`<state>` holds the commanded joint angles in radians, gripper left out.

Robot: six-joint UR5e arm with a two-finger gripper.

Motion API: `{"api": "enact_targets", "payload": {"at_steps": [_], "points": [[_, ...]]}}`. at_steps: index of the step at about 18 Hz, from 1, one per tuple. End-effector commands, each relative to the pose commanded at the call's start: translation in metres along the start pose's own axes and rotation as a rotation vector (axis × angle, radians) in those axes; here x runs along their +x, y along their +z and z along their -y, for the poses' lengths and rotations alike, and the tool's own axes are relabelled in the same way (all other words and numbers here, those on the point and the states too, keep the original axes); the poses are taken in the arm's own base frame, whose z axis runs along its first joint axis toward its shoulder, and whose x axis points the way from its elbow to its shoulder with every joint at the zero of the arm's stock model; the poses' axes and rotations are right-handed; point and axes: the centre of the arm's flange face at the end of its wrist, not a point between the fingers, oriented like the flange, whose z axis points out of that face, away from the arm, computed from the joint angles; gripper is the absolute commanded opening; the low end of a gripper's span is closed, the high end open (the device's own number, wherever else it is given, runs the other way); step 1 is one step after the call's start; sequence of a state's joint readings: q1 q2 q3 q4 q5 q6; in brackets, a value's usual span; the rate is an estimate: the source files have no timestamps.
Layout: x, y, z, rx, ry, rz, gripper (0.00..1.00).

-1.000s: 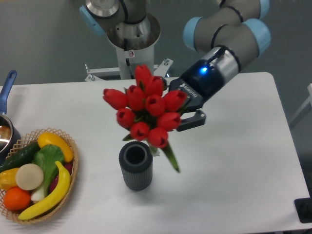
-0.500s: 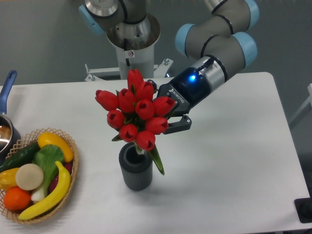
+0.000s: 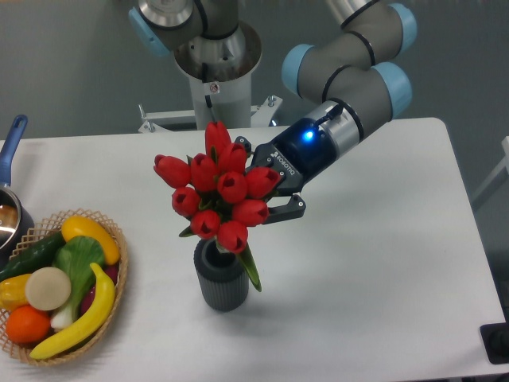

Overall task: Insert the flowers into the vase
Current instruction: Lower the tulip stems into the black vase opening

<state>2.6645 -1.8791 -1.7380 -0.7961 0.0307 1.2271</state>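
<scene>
The flowers (image 3: 219, 189), a bunch of red tulips with green leaves, hang tilted just above the vase (image 3: 223, 282), a dark grey ribbed cylinder standing upright on the white table (image 3: 382, 263). The buds cover the back part of the vase's mouth, and a long leaf hangs down over its right rim. My gripper (image 3: 274, 199) comes in from the right and is shut on the flowers' stems, which are mostly hidden behind the buds. Whether the stem ends are inside the mouth cannot be told.
A wicker basket (image 3: 119, 263) of fruit and vegetables sits at the left front. A metal pot with a blue handle (image 3: 12, 143) pokes in at the left edge. The arm's base (image 3: 215, 72) stands at the table's back.
The gripper carried the flowers left and down, from beside the vase's upper right to directly over its mouth. The vase stayed in place.
</scene>
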Motion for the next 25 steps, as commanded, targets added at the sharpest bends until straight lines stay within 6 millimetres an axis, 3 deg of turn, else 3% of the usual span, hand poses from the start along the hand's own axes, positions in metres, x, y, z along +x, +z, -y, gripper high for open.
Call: {"api": "enact_targets", "payload": {"at_steps": [5, 16, 25], "points": [[0.002, 0.000, -0.012, 0.000, -0.014, -0.001, 0.36], [-0.002, -0.004, -0.064, -0.001, -0.026, 0.007, 0.36], [0.001, -0.007, -0.087, -0.002, -0.069, 0.012, 0.36]]}}
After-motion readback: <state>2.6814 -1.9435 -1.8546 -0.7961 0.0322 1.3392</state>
